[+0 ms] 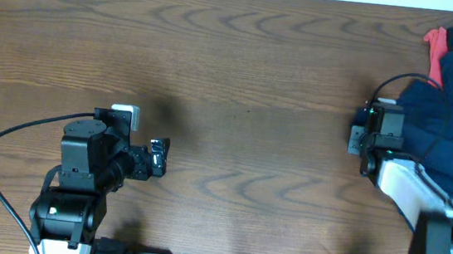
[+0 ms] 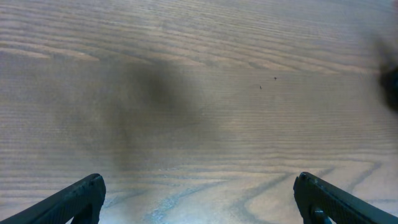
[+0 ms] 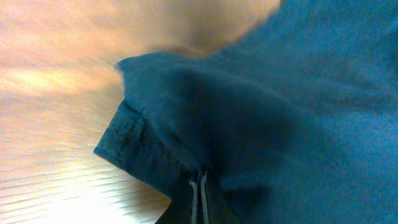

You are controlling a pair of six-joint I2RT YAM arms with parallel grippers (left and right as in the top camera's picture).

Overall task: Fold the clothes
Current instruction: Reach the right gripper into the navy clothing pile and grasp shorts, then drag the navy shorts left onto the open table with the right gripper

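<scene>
Wood-grain table (image 1: 258, 63) fills the whole scene, and most of it is bare; the clothes sit bunched at its far right edge. What I can make out is a heap of navy garment (image 1: 452, 124), crumpled and unfolded, with a coral-red piece (image 1: 436, 47) poking out at the back of the pile, touching it. Whether the navy is one item or several I cannot tell from here.

In the right wrist view, the right gripper (image 3: 199, 196) has its jaws pressed together into a thin seam, and navy cloth wraps closely around them, so it looks to be pinching a fold of the garment near a stitched hem (image 3: 124, 137) that hangs just above the wood. The left gripper (image 2: 199, 190) is well apart from the pile, raised well above bare table on the left side, its jaws spread wide with nothing between them.

I judge this as the very start: one garment is being drawn out of the heap, and no fold is made yet. Next, the cloth needs to come onto the open middle of the table and be spread flat, which calls for the left arm to come across and take a second corner.
</scene>
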